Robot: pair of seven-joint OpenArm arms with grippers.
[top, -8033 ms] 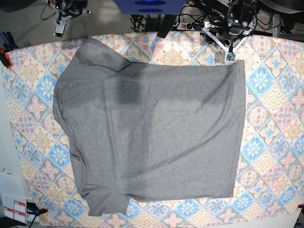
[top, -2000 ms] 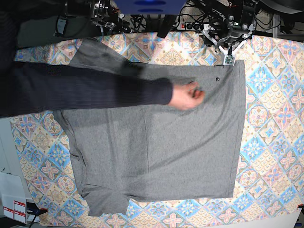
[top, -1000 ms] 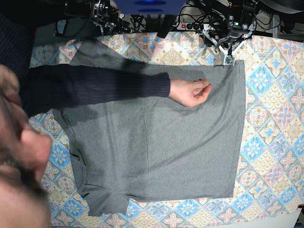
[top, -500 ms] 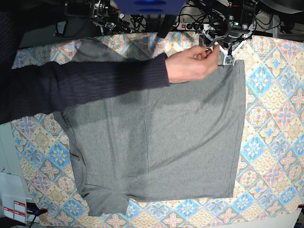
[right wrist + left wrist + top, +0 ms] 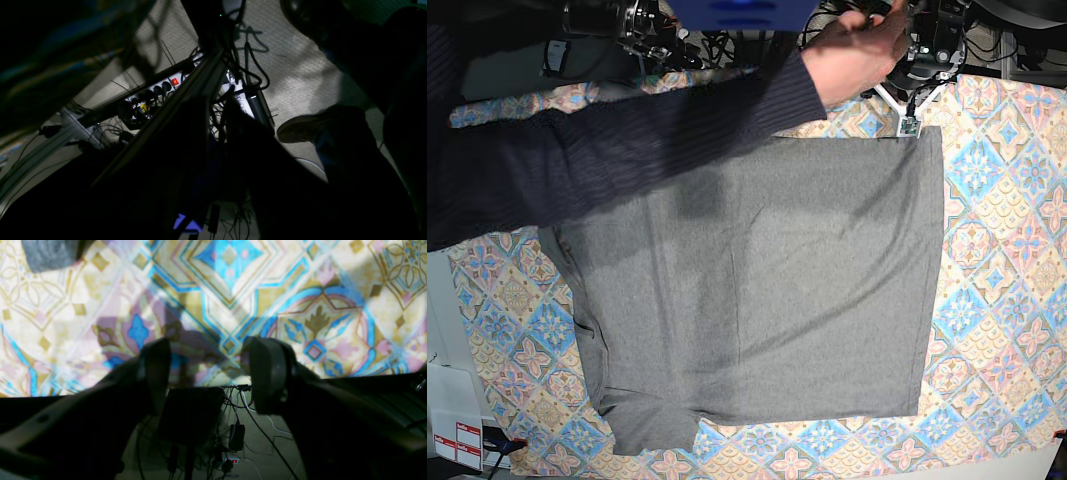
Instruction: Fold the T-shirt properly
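Note:
The heather-grey T-shirt lies spread flat on the patterned tablecloth. Its sleeves point to the base view's left and its hem to the right. My left gripper hangs at the table's far edge, just beyond the shirt's far right corner. In the left wrist view it is open and empty, and a corner of the shirt shows at top left. My right arm sits at the far left edge. The right wrist view is too dark to show its fingers.
A person's arm in a dark navy sleeve reaches across the shirt's far part, with the hand at my left gripper. Cables and a power strip lie on the floor behind the table, near a shoe.
The person's hand has moved from over the shirt further up to my left gripper at the far edge. The shirt and my left arm have stayed in place.

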